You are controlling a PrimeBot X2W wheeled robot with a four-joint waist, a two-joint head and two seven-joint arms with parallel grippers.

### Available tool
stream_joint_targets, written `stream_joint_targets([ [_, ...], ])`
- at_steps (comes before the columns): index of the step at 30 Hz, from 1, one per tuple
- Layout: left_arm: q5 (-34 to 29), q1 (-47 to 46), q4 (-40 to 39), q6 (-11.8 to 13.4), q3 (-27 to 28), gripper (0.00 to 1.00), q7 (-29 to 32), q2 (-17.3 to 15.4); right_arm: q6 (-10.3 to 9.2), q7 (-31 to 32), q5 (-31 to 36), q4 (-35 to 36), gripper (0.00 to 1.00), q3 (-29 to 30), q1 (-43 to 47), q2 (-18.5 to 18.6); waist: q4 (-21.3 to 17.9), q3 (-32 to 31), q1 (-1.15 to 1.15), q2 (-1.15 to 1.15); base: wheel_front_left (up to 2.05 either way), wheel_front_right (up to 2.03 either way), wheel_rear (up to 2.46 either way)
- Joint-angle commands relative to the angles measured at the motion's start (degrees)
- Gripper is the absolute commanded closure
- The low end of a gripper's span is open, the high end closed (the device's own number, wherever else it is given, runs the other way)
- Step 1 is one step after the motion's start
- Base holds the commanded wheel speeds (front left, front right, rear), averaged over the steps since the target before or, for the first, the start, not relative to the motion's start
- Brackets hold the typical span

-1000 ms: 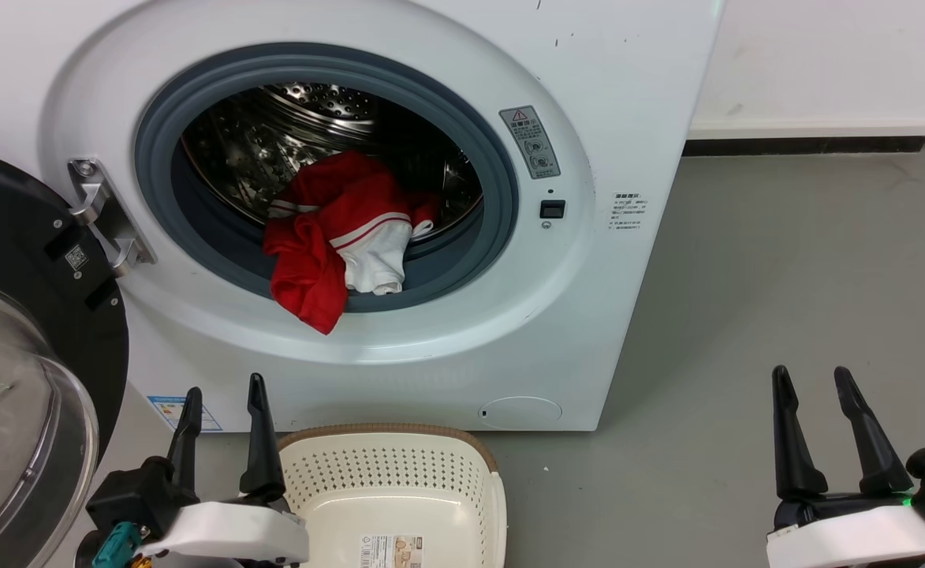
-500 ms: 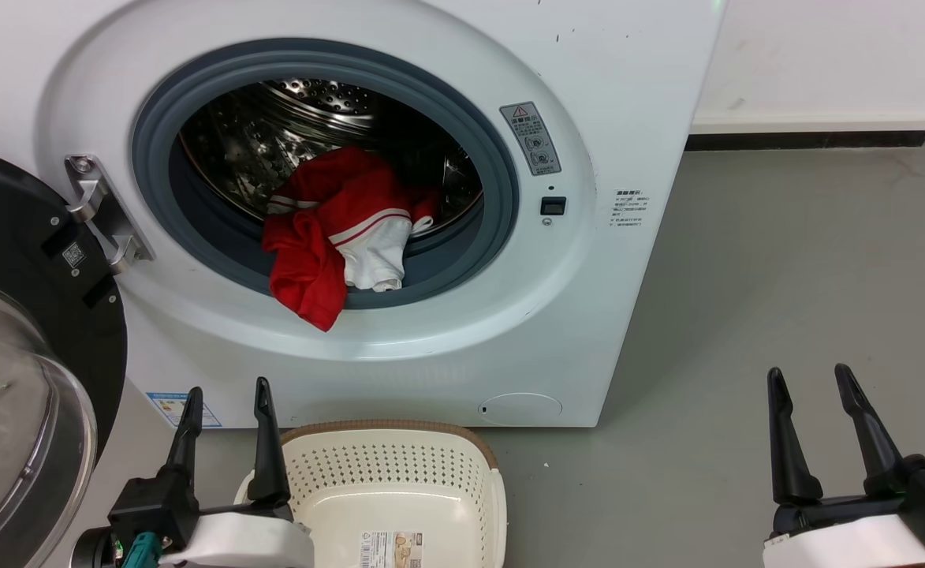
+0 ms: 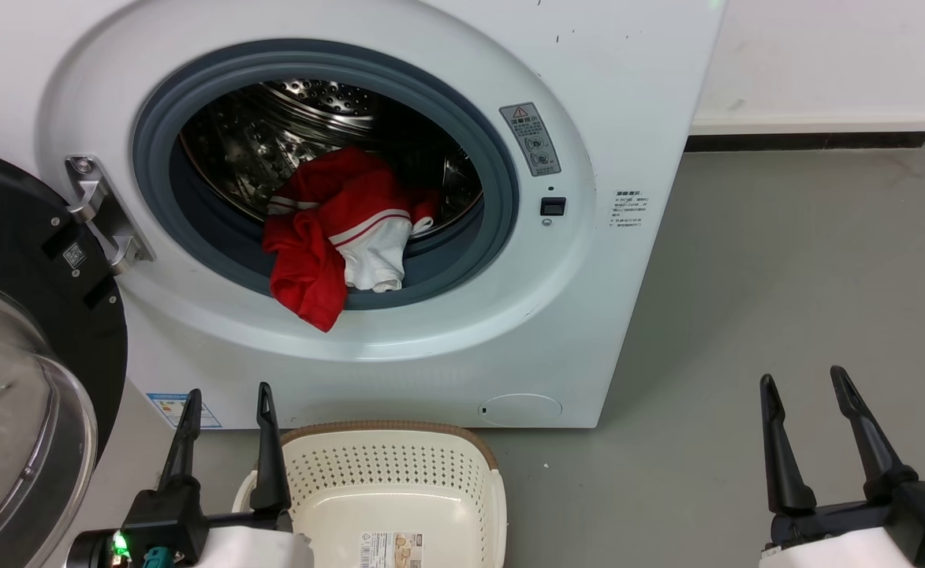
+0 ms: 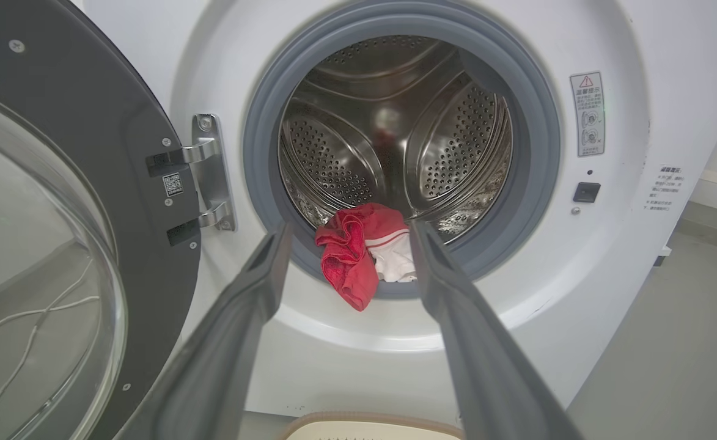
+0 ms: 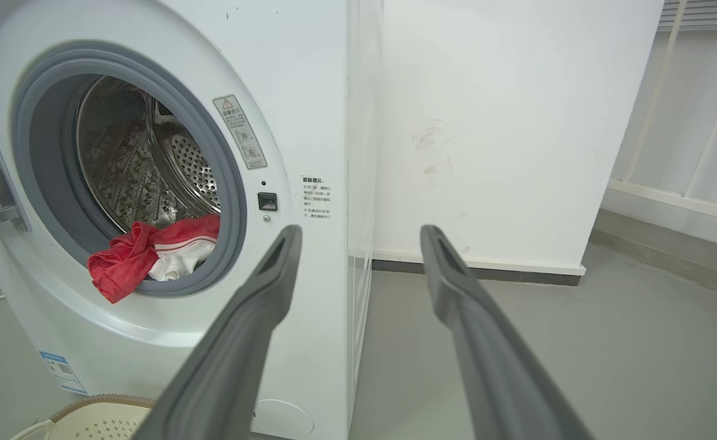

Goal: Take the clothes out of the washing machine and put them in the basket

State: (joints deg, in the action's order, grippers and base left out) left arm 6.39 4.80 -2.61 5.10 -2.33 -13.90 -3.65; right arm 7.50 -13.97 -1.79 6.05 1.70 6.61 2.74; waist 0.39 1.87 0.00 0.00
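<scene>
Red clothes (image 3: 328, 229) with white trim spill over the grey rubber lip of the white washing machine (image 3: 612, 102); they also show as clothes (image 4: 364, 253) and clothes (image 5: 150, 253) in the wrist views. The cream basket (image 3: 399, 481) stands on the floor just below the porthole and holds nothing I can see. My left gripper (image 3: 225, 398) is open beside the basket's left rim, its fingers framing the clothes in the left wrist view (image 4: 349, 232). Far right over the floor, my right gripper (image 3: 801, 379) is open and holds nothing (image 5: 361, 235).
The machine's black-framed glass door (image 3: 28, 347) hangs open at the left, close to my left arm. Grey floor (image 3: 785, 260) stretches to the right of the machine, ending at a white wall with a dark skirting (image 3: 809, 144).
Both grippers have drawn slightly down and back in the head view. The clothes and the basket lie as before.
</scene>
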Motion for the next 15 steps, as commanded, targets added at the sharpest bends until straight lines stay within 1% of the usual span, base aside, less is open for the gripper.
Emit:
stream_joint_targets([
  [1,-0.94,0.5,-0.46,0.04,0.22,0.0,-0.5,0.09,-0.02,-0.36,0.91,0.54,0.0,-0.14,0.67,0.24,-0.01,-0.01,0.0,0.0,0.0,0.0,0.0],
  [10,-4.25,1.12,-0.09,-0.62,0.62,0.0,-1.41,0.55,-0.02,-1.35,3.67,0.75,0.0,-0.24,1.33,0.24,0.06,0.05,0.0,0.0,0.0,0.0,0.0],
  [15,-3.86,1.28,0.7,-1.06,0.92,0.0,-1.33,0.66,-0.03,-1.25,2.8,0.05,0.0,-0.35,1.29,0.23,0.07,0.01,0.0,0.0,0.0,0.0,0.0],
])
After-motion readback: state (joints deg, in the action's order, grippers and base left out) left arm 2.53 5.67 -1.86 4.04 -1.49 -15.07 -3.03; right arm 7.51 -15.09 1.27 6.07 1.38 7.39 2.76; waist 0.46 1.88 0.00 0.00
